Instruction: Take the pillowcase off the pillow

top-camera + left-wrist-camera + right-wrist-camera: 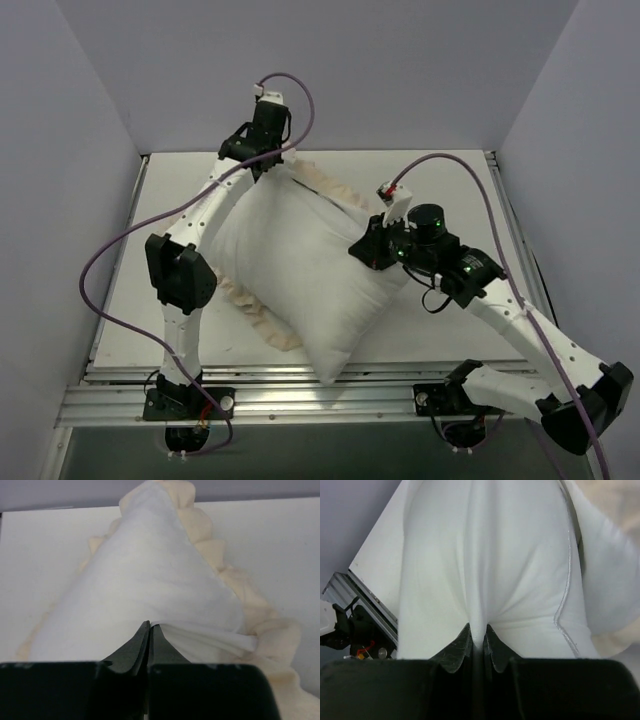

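I list as seen: pillowcase [150, 580], white cloth, matt, faintly fuzzy; frill [210, 535], cream crimped cloth. Pillow [495, 555], smooth white fabric. Right gripper [477, 630], matt black plastic. Table [440, 330], matt white; rail [330, 400], brushed metal.

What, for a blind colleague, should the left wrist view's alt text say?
Black fingers pinch shut on the white side of the pillowcase, which rises to a peak with a cream frill down its right edge, over a white table.

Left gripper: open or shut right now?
Shut: the left gripper has its tips together in its wrist view, pinching a white fold of the pillowcase beside the cream frill.
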Controlling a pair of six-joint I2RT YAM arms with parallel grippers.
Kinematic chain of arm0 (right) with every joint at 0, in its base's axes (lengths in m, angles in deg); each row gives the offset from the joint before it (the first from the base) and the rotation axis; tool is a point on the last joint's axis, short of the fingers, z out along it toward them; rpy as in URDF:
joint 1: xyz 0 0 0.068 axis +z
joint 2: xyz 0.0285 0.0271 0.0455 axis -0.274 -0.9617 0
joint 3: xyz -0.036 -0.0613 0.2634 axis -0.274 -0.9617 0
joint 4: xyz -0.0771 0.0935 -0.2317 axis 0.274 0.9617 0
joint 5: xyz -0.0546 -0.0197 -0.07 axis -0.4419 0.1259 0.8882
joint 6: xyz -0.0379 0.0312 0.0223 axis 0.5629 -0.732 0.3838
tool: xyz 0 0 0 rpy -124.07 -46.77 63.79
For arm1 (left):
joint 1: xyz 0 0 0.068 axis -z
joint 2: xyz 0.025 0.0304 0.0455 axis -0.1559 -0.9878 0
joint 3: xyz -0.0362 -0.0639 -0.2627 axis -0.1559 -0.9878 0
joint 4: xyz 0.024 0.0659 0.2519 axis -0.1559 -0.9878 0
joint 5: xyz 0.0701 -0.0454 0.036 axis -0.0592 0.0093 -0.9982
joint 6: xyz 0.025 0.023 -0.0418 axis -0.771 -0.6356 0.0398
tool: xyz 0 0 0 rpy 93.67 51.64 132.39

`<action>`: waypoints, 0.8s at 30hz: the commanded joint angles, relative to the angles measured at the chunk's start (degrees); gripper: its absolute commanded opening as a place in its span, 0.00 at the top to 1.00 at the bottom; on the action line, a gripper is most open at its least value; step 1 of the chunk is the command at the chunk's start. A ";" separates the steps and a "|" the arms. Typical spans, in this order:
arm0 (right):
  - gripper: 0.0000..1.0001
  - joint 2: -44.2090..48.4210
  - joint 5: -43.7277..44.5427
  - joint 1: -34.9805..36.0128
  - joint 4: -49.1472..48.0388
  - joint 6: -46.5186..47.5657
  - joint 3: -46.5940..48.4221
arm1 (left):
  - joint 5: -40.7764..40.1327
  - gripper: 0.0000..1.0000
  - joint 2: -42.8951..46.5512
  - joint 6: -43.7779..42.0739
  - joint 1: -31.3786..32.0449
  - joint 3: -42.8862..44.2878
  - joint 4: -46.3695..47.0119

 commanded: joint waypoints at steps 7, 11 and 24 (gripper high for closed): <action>1.00 13.64 4.43 -0.04 19.75 2.63 8.71 | -11.26 0.98 -2.16 -2.79 -7.88 6.94 1.84; 1.00 14.18 6.02 -0.13 18.88 2.72 5.38 | -4.43 0.97 -1.81 -0.33 -8.24 2.56 2.97; 1.00 -2.58 14.55 -4.17 3.06 -0.53 -3.69 | 16.08 0.24 14.08 14.70 -5.95 -13.00 8.78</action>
